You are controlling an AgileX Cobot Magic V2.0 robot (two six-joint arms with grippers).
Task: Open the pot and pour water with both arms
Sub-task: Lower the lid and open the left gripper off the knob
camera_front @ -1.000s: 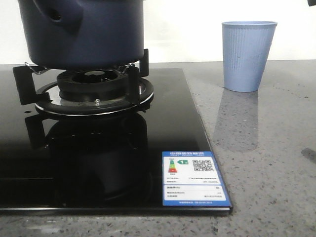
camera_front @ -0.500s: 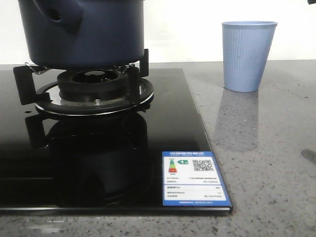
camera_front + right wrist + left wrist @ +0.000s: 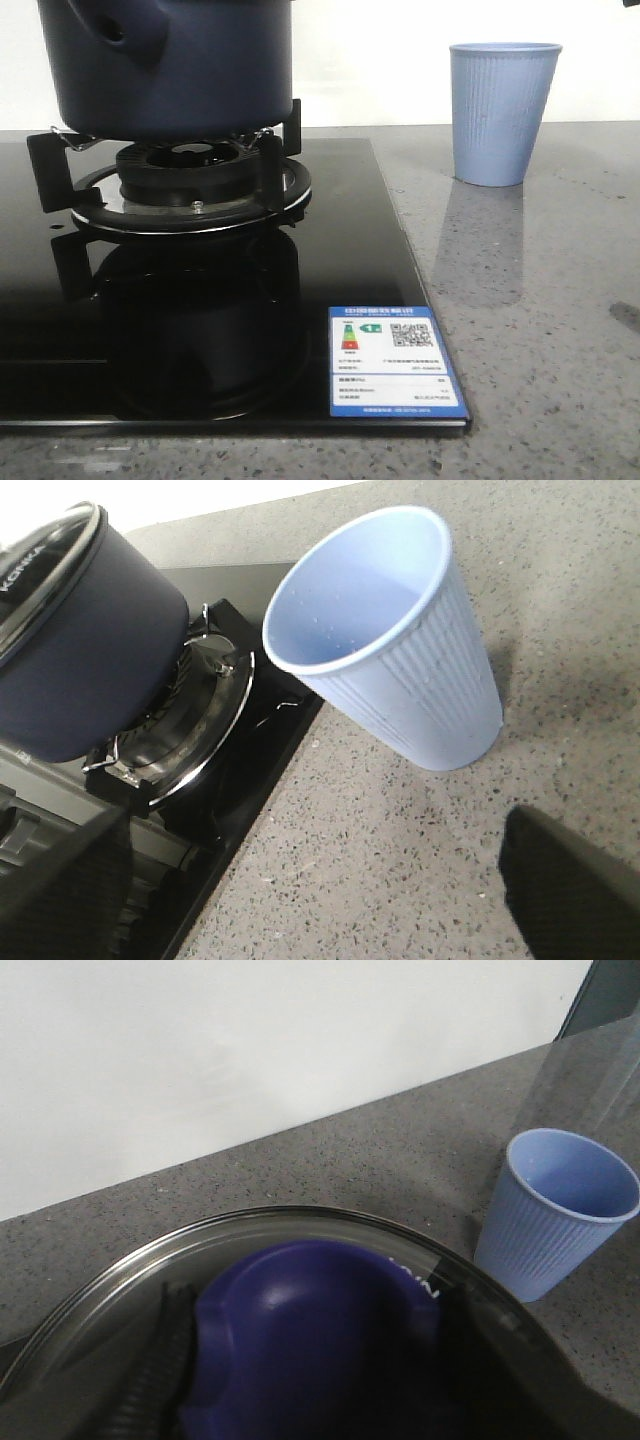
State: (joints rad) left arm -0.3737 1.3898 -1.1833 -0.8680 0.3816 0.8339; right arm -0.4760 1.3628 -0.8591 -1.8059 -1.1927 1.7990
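The dark navy pot (image 3: 170, 70) stands on the gas burner (image 3: 190, 185) at the back left, its handle stub (image 3: 115, 30) towards the camera. Its glass lid (image 3: 250, 1235) with a blue knob (image 3: 310, 1340) is on it. My left gripper (image 3: 310, 1360) is over the lid, its black fingers (image 3: 150, 1370) against both sides of the knob, shut on it. My right gripper (image 3: 315, 900) is open and empty, low over the counter beside the pale blue ribbed cup (image 3: 390, 640). The pot also shows in the right wrist view (image 3: 90, 650). Only a dark tip of my right gripper shows in the front view, at the top right corner.
The pale blue cup (image 3: 500, 110) stands upright on the grey speckled counter (image 3: 540, 330), right of the black glass hob (image 3: 200, 330). A blue label (image 3: 395, 360) is on the hob's front right corner. A white wall runs behind.
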